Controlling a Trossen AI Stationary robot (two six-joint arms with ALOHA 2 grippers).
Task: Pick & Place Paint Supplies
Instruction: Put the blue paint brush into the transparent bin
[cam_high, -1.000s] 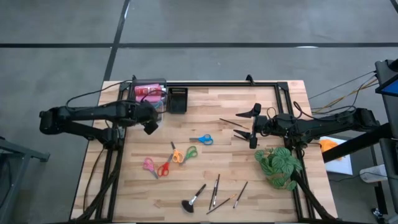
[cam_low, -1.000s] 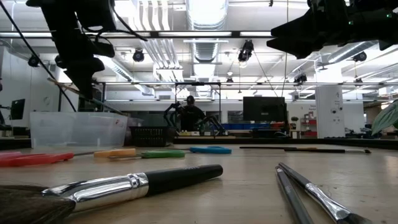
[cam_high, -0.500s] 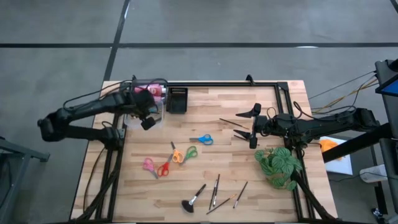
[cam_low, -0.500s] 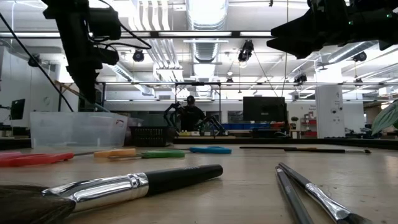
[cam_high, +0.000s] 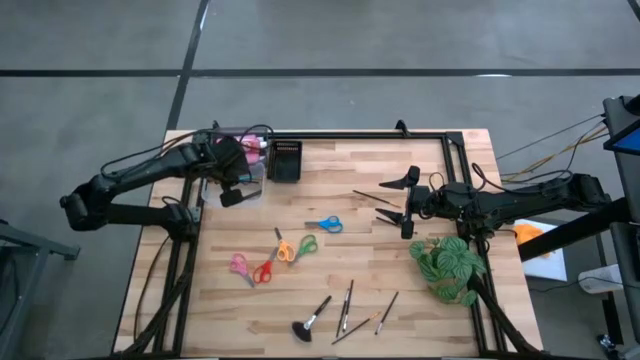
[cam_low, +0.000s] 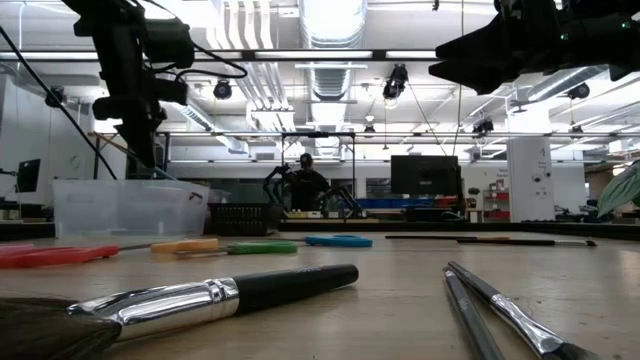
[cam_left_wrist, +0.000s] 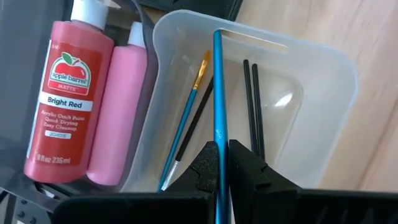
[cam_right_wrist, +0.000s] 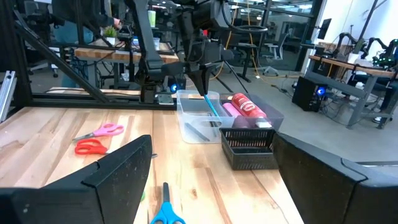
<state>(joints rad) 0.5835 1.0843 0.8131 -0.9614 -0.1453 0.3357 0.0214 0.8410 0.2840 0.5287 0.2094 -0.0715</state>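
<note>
The left gripper is hanging over the clear tub at the table's far left corner, its fingers pinching a blue brush whose tip is pointing down into the tub; other thin brushes are lying inside; two paint bottles are lying just beside the tub; the right gripper is waiting above the table's right side, fingers spread wide, near the plant; scissors are lying mid-table.

A wooden table is carrying a clear tub and a black tray at its far left corner, blue scissors near the middle, orange-and-green scissors and pink-and-red scissors lying toward the left, several brushes sitting along the near edge, and a leafy plant on the right
</note>
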